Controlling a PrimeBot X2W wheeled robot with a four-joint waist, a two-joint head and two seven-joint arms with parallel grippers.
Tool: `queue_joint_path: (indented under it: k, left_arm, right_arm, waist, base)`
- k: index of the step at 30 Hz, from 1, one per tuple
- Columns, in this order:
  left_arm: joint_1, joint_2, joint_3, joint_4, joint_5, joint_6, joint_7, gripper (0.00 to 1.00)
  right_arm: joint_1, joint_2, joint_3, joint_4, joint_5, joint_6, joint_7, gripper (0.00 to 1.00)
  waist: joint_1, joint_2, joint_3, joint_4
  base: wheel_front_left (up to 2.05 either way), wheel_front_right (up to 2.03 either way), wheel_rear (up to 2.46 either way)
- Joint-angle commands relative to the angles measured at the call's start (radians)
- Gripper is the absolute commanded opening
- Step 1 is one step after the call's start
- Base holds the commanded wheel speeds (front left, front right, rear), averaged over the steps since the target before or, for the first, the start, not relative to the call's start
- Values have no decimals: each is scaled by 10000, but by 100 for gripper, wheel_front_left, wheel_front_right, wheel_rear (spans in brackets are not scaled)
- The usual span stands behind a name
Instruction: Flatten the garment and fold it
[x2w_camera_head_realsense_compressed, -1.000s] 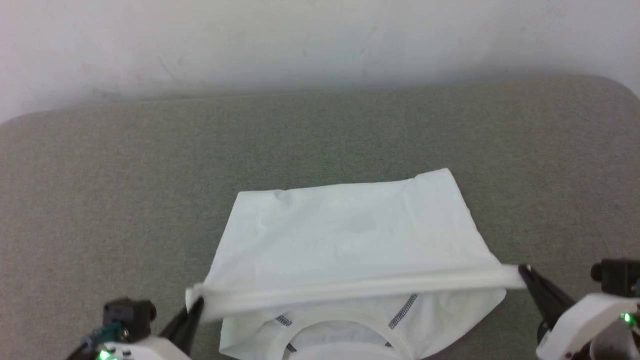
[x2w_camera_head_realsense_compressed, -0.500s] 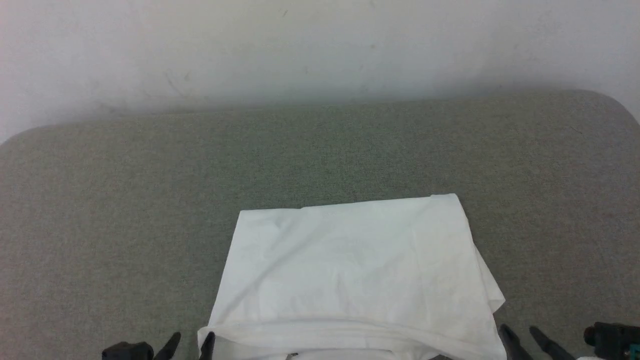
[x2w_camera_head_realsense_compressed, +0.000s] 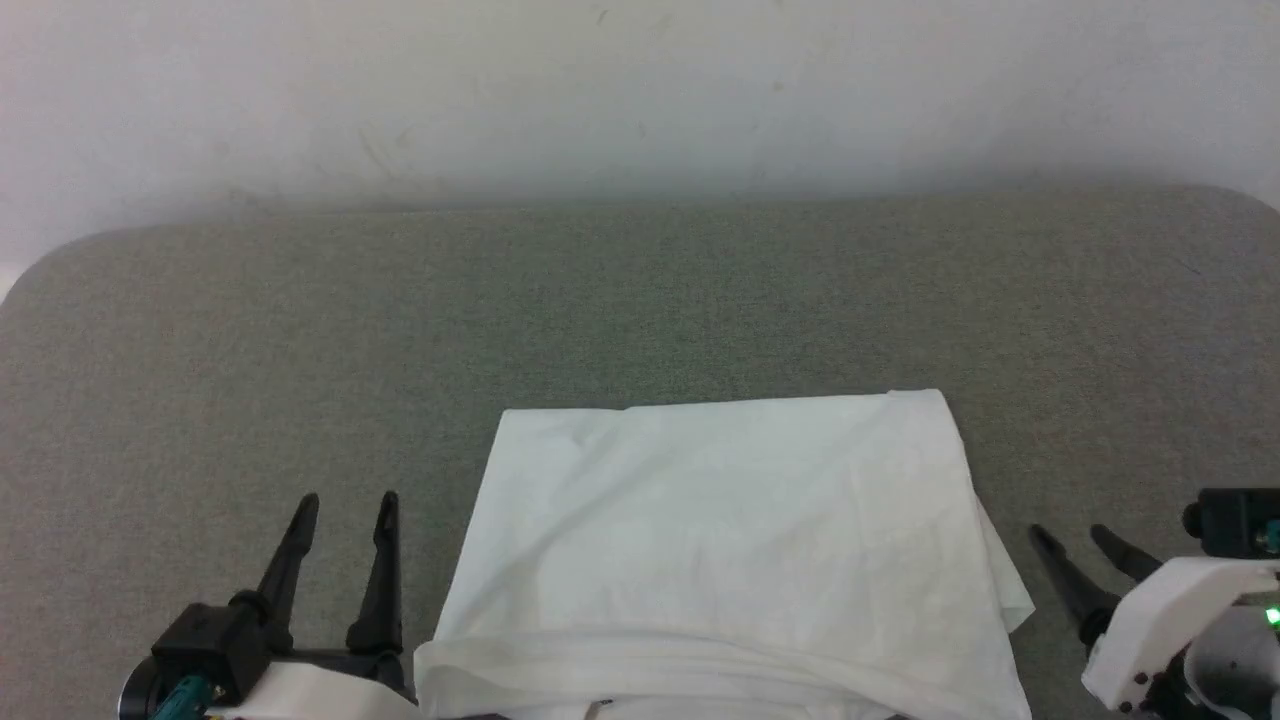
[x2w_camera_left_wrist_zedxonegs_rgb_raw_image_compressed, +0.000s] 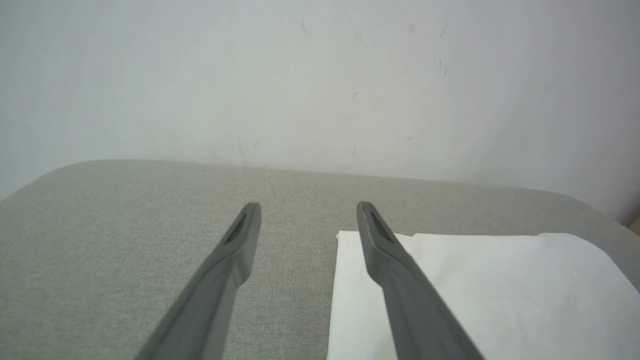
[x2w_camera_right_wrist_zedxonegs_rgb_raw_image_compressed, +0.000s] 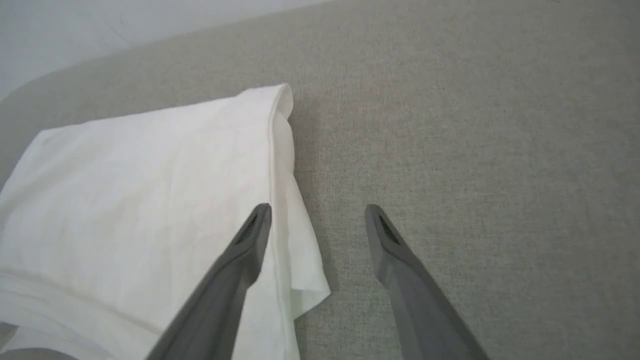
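Both open: left gripper (x2w_camera_head_realsense_compressed: 349, 497) and right gripper (x2w_camera_head_realsense_compressed: 1067, 531) beside the folded garment (x2w_camera_head_realsense_compressed: 720, 540); wide grey pad (x2w_camera_head_realsense_compressed: 640, 300) behind; right wrist view shows its loose edge layers.

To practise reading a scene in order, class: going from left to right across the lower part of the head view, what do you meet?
First the left gripper, open → the folded white garment → the right gripper, open.
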Motion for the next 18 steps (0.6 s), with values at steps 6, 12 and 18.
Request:
queue_joint_path:
  k: [6, 12, 18]
  left_arm:
    - [-410, -912, 1088, -220, 1323, -513, -52, 100]
    - [-548, -1427, 1679, 31, 2067, -1108, -53, 100]
    - [-558, -1782, 1968, 433, 2585, -1547, -54, 100]
  right_arm:
    - [-1651, -602, 1131, 2024, 694, -9, 1193, 100]
    - [-2675, -701, 2034, 3688, 1164, -9, 1805, 100]
    - [-3041, -608, 2969, 5145, 2054, -9, 3745, 43]
  waist:
    - [-1, 0, 331, 631]
    - [-1, 0, 479, 921]
    - [-1, 0, 471, 940]
  base:
    - [0, 0, 0]
    - [0, 0, 0]
    - [0, 0, 0]
